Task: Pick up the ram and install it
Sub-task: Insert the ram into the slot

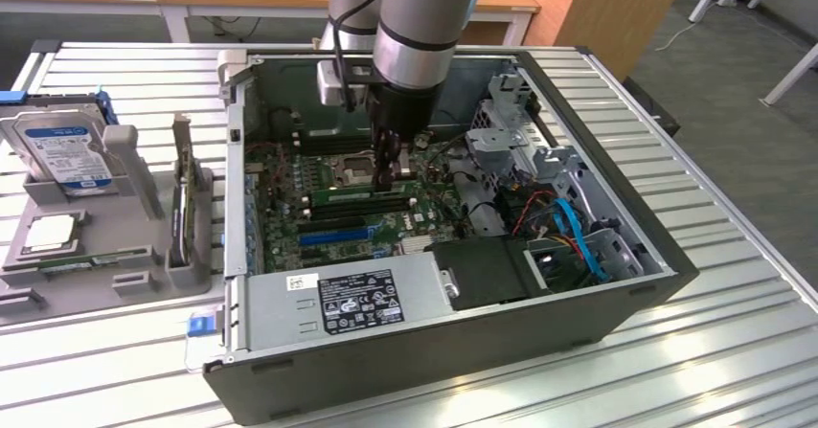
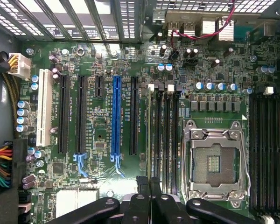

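The ram (image 1: 343, 196) is a narrow green stick standing on edge in a memory slot of the motherboard, inside the open computer case (image 1: 639, 284). In the wrist view the ram (image 2: 150, 135) is a thin olive line in the slot nearest the long black card slots. My gripper (image 1: 391, 177) reaches straight down into the case at one end of that stick. My gripper (image 2: 148, 181) has its black fingers (image 2: 141, 183) pressed together right over the ram's near end. Whether they touch it I cannot tell.
The empty processor socket (image 2: 214, 163) lies beside the memory slots, with a second bank of slots (image 2: 266, 149) beyond it. In the exterior view's left, a grey holder (image 1: 134, 280) carries a hard drive (image 1: 64, 150), a square silver chip (image 1: 45, 232) and a green strip (image 1: 87, 260). The power supply (image 1: 345, 299) and blue cables (image 1: 581, 241) crowd the case.
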`<state>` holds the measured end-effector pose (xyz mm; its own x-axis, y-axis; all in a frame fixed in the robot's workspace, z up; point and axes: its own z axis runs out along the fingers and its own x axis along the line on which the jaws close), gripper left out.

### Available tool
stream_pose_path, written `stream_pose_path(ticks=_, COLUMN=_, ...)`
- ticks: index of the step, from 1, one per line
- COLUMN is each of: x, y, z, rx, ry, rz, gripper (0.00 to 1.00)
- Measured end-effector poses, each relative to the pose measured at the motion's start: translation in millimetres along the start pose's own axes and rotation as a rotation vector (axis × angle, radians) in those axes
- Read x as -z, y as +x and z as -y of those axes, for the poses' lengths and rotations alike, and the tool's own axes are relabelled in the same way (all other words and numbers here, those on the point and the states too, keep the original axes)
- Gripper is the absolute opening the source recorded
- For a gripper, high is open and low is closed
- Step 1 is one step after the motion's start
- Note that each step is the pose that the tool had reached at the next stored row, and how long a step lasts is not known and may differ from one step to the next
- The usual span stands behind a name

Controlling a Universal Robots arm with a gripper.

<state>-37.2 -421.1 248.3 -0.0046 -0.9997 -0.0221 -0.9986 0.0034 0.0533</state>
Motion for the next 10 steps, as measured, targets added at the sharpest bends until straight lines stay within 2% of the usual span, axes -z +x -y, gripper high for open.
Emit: stream_pose_path(ticks=10, x=-3.0, y=0.1, z=0.2, rx=0.0, ry=0.0, rz=0.0, gripper=0.11)
